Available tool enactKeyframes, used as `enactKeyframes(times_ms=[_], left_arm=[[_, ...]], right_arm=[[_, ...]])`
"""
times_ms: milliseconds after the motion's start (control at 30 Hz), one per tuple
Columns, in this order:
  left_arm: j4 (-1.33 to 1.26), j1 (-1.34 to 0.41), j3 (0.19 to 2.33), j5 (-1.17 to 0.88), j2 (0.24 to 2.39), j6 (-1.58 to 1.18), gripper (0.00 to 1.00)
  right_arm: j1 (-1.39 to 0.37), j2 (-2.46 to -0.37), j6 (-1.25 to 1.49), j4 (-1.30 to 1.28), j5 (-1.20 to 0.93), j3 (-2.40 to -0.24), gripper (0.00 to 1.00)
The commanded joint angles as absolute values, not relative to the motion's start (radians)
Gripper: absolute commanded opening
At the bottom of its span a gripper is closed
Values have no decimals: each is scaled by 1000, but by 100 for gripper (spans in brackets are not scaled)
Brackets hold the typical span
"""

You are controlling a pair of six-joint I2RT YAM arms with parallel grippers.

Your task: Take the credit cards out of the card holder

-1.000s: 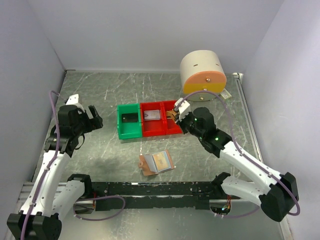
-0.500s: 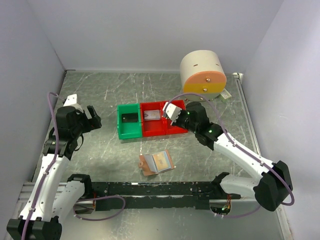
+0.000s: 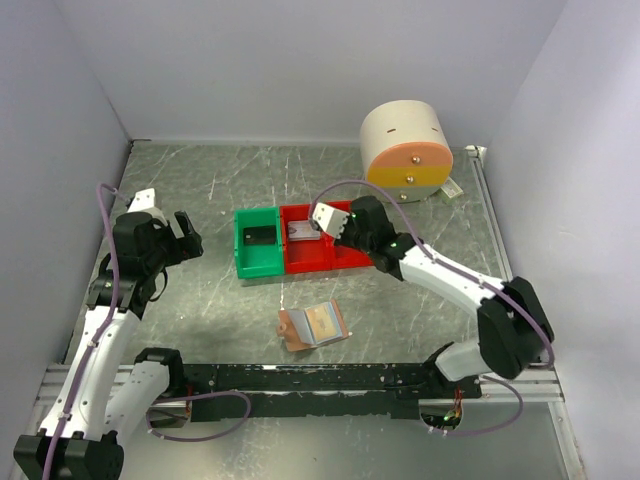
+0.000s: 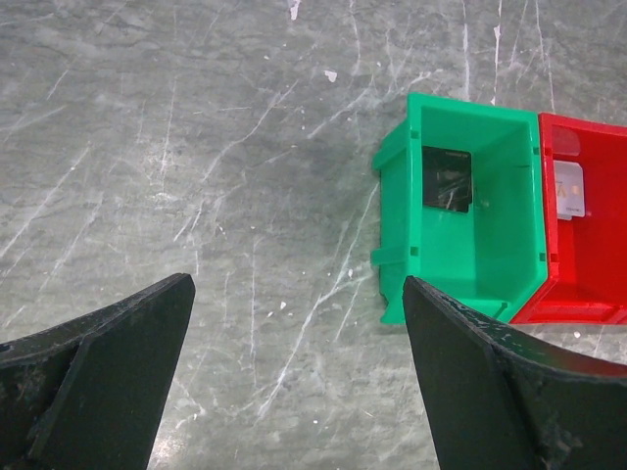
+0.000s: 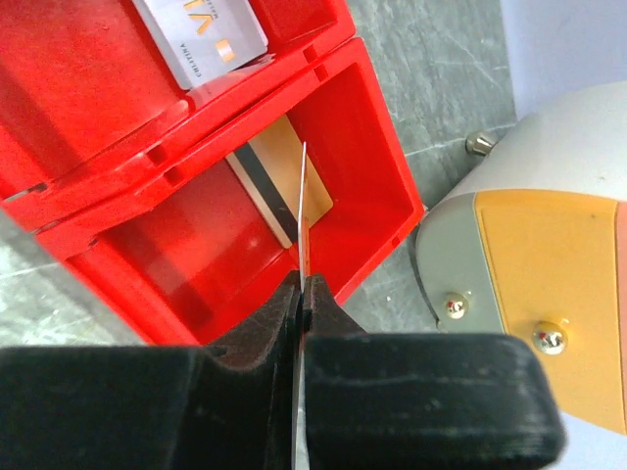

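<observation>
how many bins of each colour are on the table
green bins: 1
red bins: 2
total: 3

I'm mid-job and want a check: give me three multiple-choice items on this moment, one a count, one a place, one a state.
1. How many red plastic bins stand in the row with the green plastic bin?
A) one B) two C) three

2. Where does the dark credit card lie?
A) in the green bin B) in a red bin C) outside the bins

3. How is the right gripper?
A) open B) shut, empty C) shut on a thin card seen edge-on

Answers:
1 B: the right wrist view shows two red bins side by side.
2 A: the left wrist view shows the dark card flat on the green bin's floor.
3 C: the closed fingers pinch the card's lower edge over a red bin.
</observation>
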State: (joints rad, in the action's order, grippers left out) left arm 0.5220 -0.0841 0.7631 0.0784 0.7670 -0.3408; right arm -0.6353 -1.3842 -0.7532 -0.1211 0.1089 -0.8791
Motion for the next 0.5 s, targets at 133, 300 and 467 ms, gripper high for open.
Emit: enactKeyframes(times_ms=[133, 300, 467], left_arm=[[516, -87, 761, 105, 768, -334, 100], [518, -91, 764, 105, 783, -333, 99], [516, -91, 762, 103, 785, -330, 99]], right_arm=[[-620, -1529, -774, 2, 177, -946, 0], [-610, -1564, -799, 67, 201, -930, 0], [-602, -1607, -827, 113, 185, -917, 0]])
